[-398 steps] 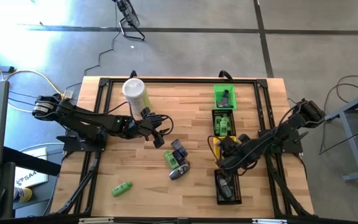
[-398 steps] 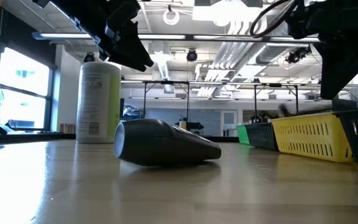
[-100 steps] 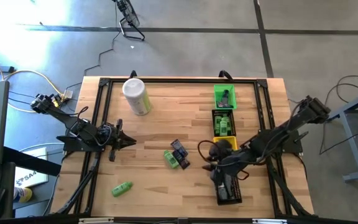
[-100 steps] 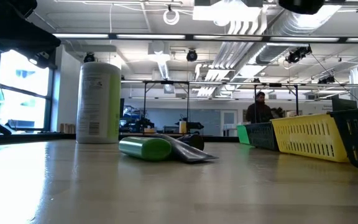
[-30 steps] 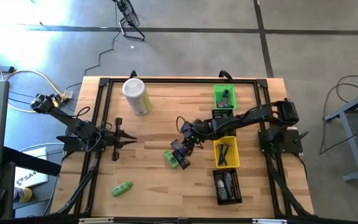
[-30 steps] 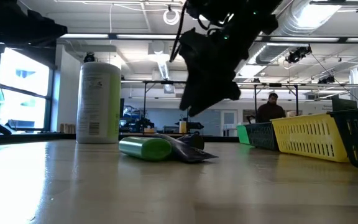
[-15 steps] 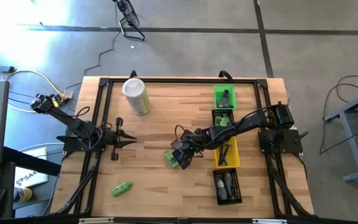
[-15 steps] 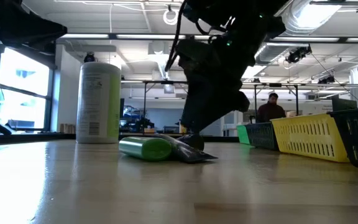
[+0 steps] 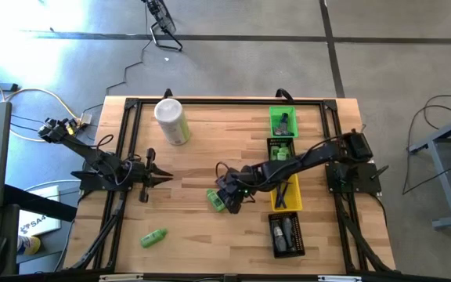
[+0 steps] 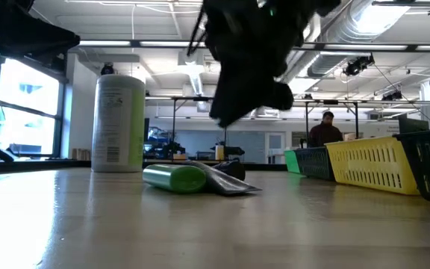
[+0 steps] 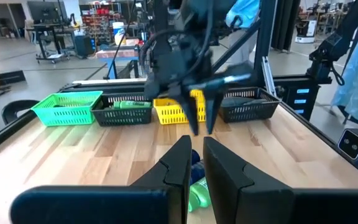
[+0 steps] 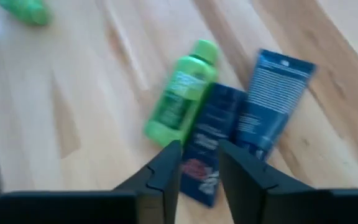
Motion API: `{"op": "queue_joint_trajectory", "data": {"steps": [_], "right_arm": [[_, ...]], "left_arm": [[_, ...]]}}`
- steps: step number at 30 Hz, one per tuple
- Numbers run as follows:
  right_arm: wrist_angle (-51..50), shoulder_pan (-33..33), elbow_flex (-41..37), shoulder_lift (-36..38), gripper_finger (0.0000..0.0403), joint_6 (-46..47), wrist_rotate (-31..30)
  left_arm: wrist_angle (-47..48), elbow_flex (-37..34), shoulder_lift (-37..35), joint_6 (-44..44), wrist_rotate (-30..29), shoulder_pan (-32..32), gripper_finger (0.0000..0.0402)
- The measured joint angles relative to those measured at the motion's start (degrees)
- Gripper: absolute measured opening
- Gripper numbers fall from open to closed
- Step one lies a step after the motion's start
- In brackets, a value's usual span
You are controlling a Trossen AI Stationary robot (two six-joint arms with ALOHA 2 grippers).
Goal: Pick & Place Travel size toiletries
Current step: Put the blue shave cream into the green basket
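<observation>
A small pile of travel size toiletries lies on its sides at the table's middle: a bright green bottle, a dark blue tube and a lighter blue tube. My right gripper hangs open over the dark blue tube, one finger on either side of it. In the low view this gripper stands clear above the pile. Another green bottle lies near the front left. My left gripper waits shut at the table's left, holding nothing.
A tall pale-green canister with a white lid stands at the far left. Along the right side runs a row of bins: green, black, yellow, black, with items in them. A person stands far back in the room.
My right gripper has moved a little toward the table's near left, over the pile. In the low view it dipped down to the pile and now stands higher again. The pile no longer has the grey item at its near side.
</observation>
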State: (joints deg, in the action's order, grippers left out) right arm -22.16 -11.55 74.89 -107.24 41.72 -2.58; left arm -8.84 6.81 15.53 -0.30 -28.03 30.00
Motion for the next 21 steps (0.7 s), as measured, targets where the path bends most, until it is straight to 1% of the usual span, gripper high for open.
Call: {"op": "queue_joint_trajectory", "data": {"steps": [2, 5, 8, 11, 14, 17, 21], "right_arm": [[-3.38, -0.92, 2.98, 0.0, 0.0082, -0.41, -1.29], [-7.33, -2.43, 6.79, 0.0, 0.005, -0.95, -5.18], [-9.44, -3.73, 8.48, 0.09, 0.0013, -1.04, -9.12], [-10.48, -4.64, 8.9, 0.09, 0.0005, -0.42, -12.39], [-10.66, -4.79, 8.99, -1.21, 0.0003, 1.71, -13.03], [-11.68, -4.64, 8.9, -3.42, 0.0003, 1.57, -14.14], [-11.46, -3.59, 8.9, -3.73, 0.0003, 1.78, -16.41]], "left_arm": [[-0.04, 0.0, -0.02, -0.01, -0.02, 0.0, 0.0037], [-0.05, 0.0, 0.0, 0.0, -0.02, 0.0, 0.0037], [-0.04, 0.0, 0.0, -0.02, -0.1, 0.0, 0.0037], [-0.1, 0.0, 0.0, -0.03, -0.19, 0.0, 0.0037], [-0.16, 0.0, 0.0, -0.05, -0.17, 0.0, 0.0037], [-0.17, 0.0, 0.0, -0.07, -0.17, 0.0, 0.0037], [-0.22, 0.0, -0.02, -0.13, -0.17, 0.0, 0.0037]]}}
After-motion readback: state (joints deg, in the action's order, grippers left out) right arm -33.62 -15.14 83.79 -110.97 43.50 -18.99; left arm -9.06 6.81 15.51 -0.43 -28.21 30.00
